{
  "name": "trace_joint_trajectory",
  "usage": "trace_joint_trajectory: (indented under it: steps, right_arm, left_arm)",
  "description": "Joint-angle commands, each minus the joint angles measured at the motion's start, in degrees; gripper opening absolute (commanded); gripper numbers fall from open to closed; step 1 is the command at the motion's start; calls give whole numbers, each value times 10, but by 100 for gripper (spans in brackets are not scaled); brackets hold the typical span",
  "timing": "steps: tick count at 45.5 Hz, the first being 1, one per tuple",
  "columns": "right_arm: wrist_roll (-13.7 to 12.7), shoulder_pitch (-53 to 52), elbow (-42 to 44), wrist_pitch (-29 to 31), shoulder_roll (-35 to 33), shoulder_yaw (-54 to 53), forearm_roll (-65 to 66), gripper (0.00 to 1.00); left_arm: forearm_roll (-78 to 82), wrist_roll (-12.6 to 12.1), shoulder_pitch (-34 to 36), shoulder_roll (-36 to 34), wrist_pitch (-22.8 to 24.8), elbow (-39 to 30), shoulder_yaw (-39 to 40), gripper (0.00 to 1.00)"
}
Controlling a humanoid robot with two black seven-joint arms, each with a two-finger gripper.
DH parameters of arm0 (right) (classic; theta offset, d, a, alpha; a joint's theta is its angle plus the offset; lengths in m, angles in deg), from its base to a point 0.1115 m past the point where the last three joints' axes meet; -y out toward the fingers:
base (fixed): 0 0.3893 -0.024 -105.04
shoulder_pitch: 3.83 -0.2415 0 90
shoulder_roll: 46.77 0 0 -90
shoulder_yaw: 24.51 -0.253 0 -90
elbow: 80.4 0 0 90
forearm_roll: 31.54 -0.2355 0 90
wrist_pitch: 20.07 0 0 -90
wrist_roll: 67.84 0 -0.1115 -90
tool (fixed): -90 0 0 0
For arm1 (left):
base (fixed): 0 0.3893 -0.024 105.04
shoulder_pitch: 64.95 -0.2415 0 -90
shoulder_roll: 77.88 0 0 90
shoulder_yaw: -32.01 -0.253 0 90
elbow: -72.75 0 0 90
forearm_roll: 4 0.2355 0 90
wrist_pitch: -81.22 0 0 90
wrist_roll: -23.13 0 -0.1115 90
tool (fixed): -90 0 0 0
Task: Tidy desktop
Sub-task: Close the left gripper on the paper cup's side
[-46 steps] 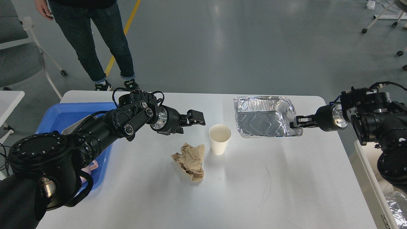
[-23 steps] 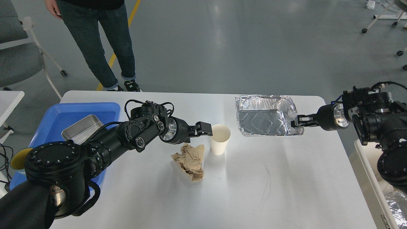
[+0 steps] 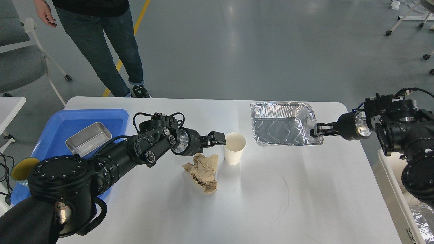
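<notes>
Smooth white rectangular desktop [image 3: 257, 203] w/ rounded corners lies under both arms. Crumpled brown paper wad [image 3: 202, 171] nearest. Left gripper [image 3: 218, 138] touches white paper cup [image 3: 234, 148] rim; spread or not, can't tell. Right gripper [image 3: 316, 130] pinches crinkled silver foil tray [image 3: 281, 123], far right edge.
</notes>
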Motion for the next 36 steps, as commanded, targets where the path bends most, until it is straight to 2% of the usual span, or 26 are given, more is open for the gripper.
trace_joint_trajectory:
  steps: [1,16,24,28,36]
  right_arm:
    - [0,1,0,-1,1,0,-1,0]
    - [-1,1,1,-1,1,-1,-2,0]
    - [0,2,6,-1,-1,0,-2,0]
    - [0,3,6,-1,-1,0,-2,0]
    - [0,4,6,-1,-2,0,-2,0]
  left_arm:
    - [1,0,-3,0,-1,0,-1,92]
    - [0,0,-4,1,1,0,-32,71]
    - [1,0,-4,1,6,0,-35,68]
    - [0,1,-2,-1,8,0,-33,71]
    - [-2,6,5,-6,10,0,-25,94]
